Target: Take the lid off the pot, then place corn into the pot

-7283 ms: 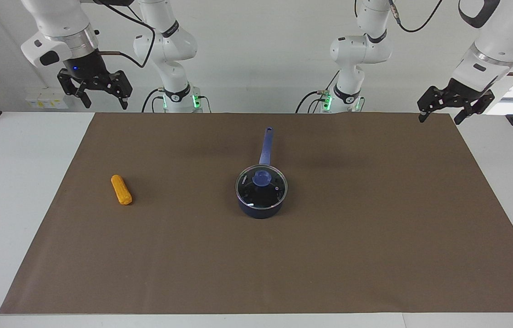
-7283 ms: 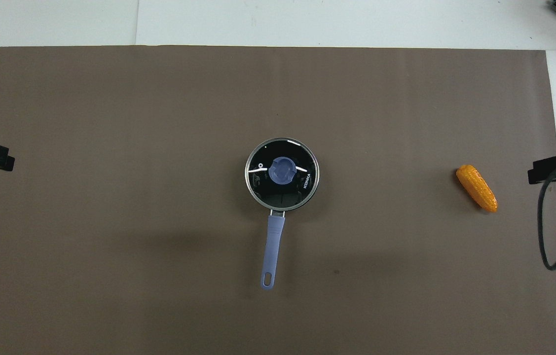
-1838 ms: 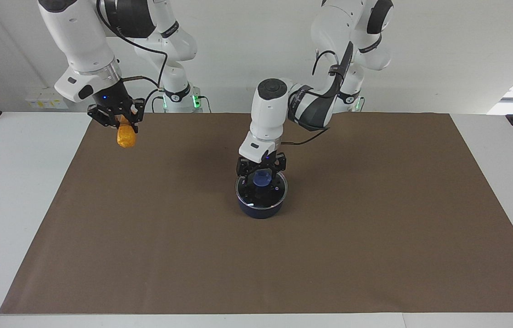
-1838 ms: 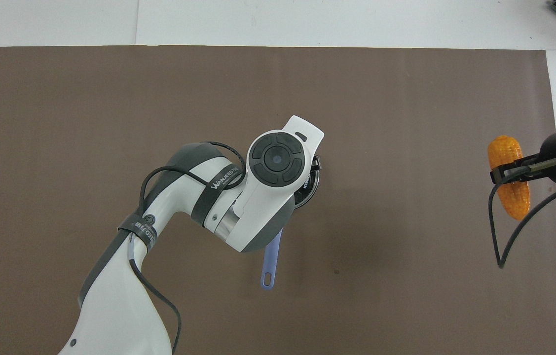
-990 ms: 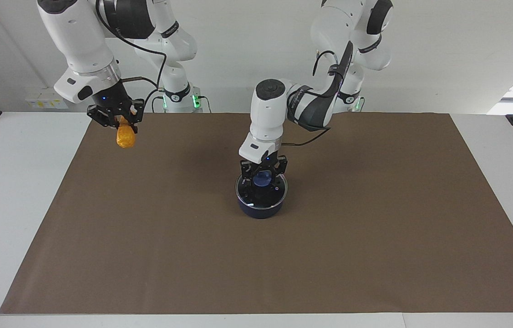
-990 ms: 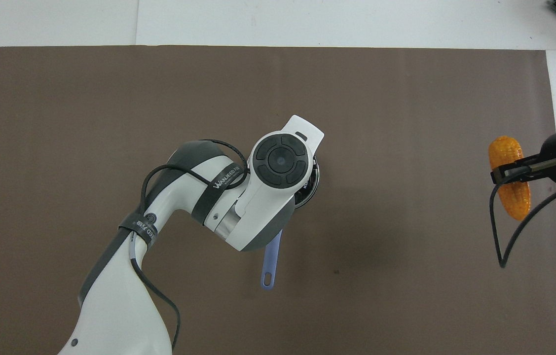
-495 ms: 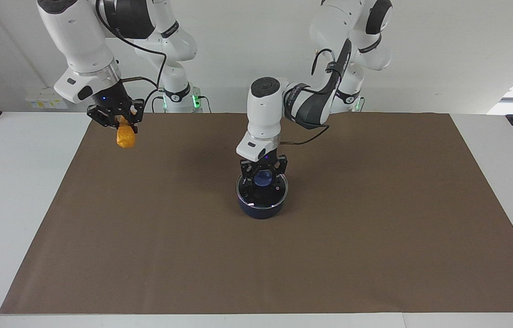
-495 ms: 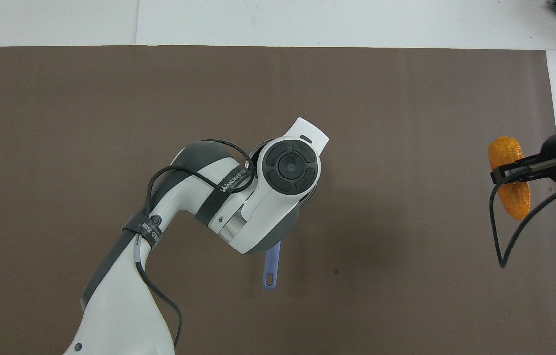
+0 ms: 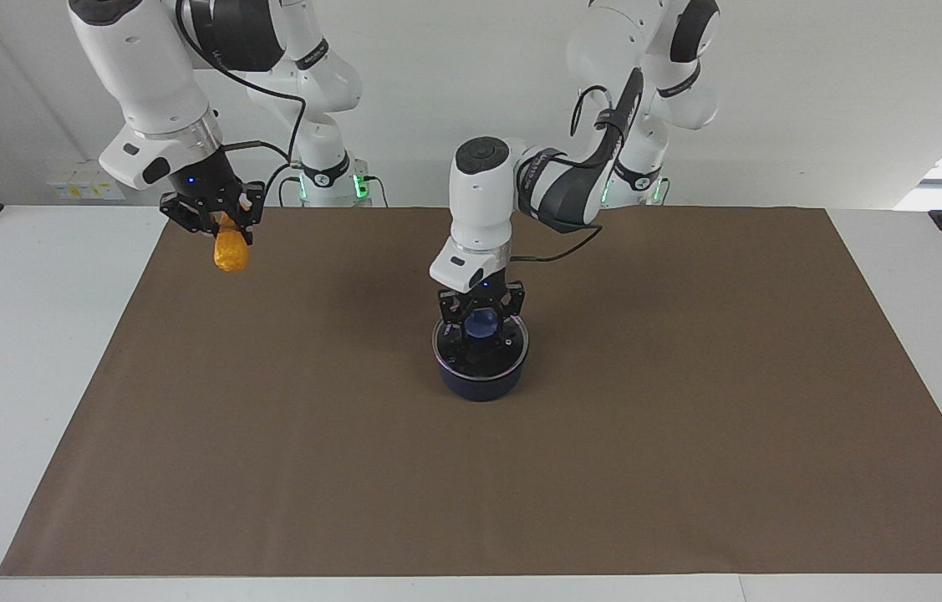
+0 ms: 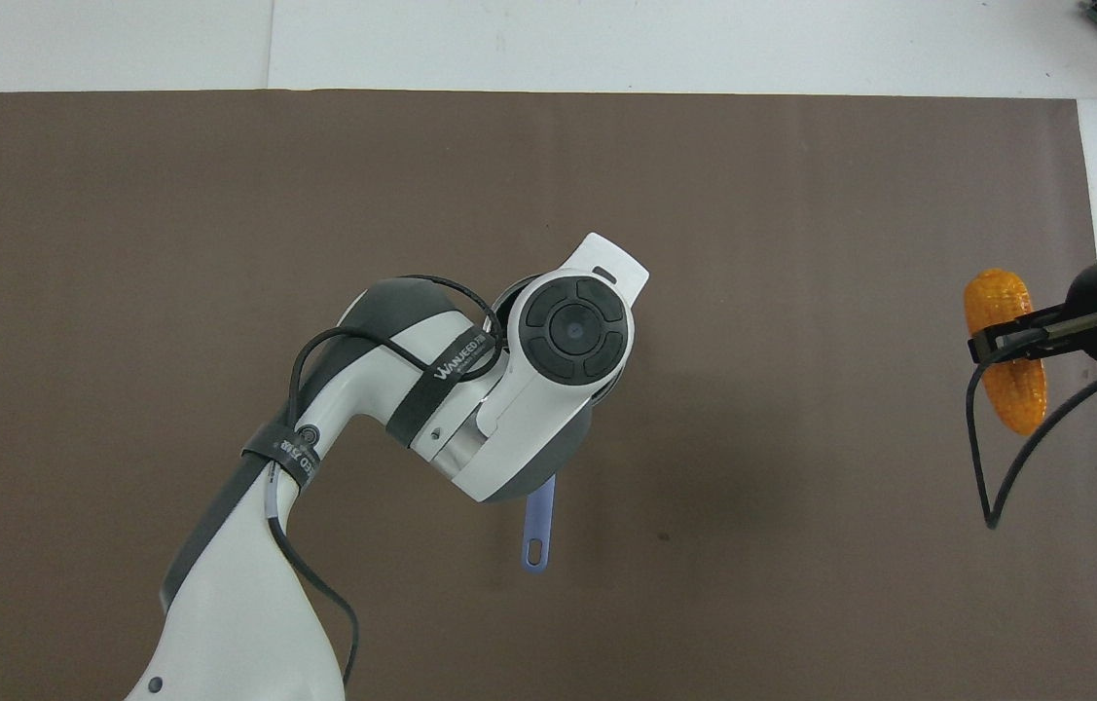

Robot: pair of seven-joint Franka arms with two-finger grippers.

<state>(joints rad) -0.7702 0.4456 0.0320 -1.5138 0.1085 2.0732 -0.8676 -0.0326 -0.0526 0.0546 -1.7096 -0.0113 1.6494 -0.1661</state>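
The dark blue pot [image 9: 479,386] stands mid-mat with the glass lid [image 9: 512,346] on it. My left gripper [image 9: 481,322] points straight down over the lid, its fingers shut on the blue knob [image 9: 483,326]. In the overhead view the left arm's wrist hides the lid and most of the pot; only the pot's handle [image 10: 536,526] shows, pointing toward the robots. My right gripper [image 9: 224,224] is shut on the yellow-orange corn [image 9: 230,249] and holds it in the air over the mat's edge at the right arm's end. The corn also shows in the overhead view [image 10: 996,292].
A brown mat [image 9: 688,418] covers most of the white table [image 9: 11,351]. Nothing else lies on the mat around the pot.
My left gripper's fingers have drawn in onto the knob, and its wrist has turned a little. The pot's handle has shifted slightly. The right gripper has taken the corn off the mat.
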